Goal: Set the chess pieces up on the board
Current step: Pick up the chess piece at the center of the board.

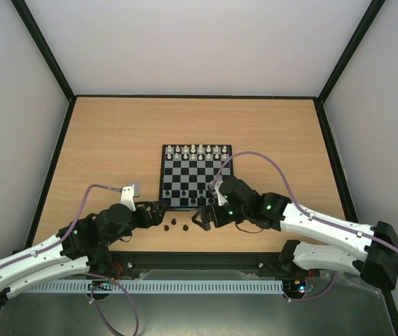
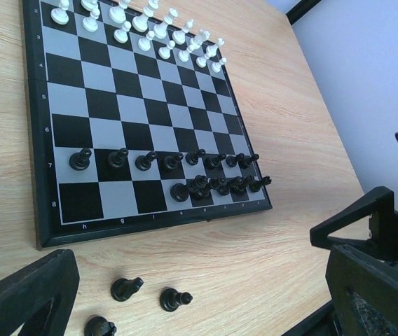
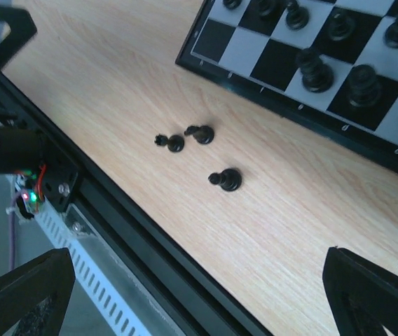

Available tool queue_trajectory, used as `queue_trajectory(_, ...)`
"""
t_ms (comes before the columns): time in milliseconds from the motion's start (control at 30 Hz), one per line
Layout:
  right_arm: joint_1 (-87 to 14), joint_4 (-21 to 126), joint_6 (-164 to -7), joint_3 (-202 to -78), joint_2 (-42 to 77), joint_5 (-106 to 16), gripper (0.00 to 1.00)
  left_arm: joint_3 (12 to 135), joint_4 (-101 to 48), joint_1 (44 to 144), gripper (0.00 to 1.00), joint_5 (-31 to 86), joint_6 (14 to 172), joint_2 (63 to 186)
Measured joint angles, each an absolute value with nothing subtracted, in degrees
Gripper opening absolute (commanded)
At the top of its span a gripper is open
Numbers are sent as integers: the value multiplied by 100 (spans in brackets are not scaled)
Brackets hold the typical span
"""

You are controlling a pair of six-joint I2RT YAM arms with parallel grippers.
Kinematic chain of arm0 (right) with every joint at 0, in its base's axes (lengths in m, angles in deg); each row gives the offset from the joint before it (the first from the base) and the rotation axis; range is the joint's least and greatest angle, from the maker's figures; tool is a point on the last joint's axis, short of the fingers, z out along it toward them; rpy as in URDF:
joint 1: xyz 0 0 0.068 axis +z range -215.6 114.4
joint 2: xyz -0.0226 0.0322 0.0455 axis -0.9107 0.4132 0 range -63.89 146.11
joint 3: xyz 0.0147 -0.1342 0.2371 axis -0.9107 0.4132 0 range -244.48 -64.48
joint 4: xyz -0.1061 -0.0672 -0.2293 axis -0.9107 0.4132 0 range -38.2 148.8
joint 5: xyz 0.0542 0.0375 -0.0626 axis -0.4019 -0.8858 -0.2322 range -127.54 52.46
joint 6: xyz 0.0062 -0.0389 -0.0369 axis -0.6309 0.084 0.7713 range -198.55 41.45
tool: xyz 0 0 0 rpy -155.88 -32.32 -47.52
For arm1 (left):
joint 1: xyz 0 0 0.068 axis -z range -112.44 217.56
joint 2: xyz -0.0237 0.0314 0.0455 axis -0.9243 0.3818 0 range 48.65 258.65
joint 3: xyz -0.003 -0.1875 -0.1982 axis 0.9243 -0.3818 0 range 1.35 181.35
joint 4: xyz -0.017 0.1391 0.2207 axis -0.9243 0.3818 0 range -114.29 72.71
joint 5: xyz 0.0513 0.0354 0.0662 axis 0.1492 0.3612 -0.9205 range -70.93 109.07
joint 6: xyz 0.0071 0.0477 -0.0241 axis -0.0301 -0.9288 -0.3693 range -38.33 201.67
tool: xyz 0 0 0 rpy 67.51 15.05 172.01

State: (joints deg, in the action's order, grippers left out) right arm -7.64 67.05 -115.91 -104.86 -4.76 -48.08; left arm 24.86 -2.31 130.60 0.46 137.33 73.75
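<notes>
The board (image 1: 196, 175) lies mid-table, with white pieces (image 1: 196, 150) along its far rows. Several dark chess pieces (image 1: 192, 192) stand on its two near rows, seen in the left wrist view as a full row (image 2: 164, 162) and a cluster behind it (image 2: 220, 185). Three more dark pieces (image 1: 175, 225) are loose on the wood in front of the board (image 2: 115, 105). They show in both wrist views (image 2: 175, 299) (image 3: 226, 180). My left gripper (image 1: 157, 215) is open just left of them. My right gripper (image 1: 202, 218) is open just to their right. Neither holds anything.
A black rail and a white slotted cable duct (image 3: 101, 280) run along the table's near edge, close in front of the loose pieces. Black frame posts and pale walls enclose the table (image 1: 115, 140) on three sides.
</notes>
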Motion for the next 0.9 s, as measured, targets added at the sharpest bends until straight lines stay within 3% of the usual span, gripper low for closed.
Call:
queue_trajectory(167, -211, 7074, -11567, -10823, 47, -4299, 80, 2482, -185, 13060, 99, 57, 13720, 7294)
queue_trajectory(433, 661, 7575, -11646, -11345, 1338, -3246, 65, 2313, -137, 13060, 100, 138, 13726, 7104)
queue_trajectory(900, 980, 7771, -11713, -12475, 2836, -2432, 55, 2274, 125, 13060, 99, 247, 13875, 5830)
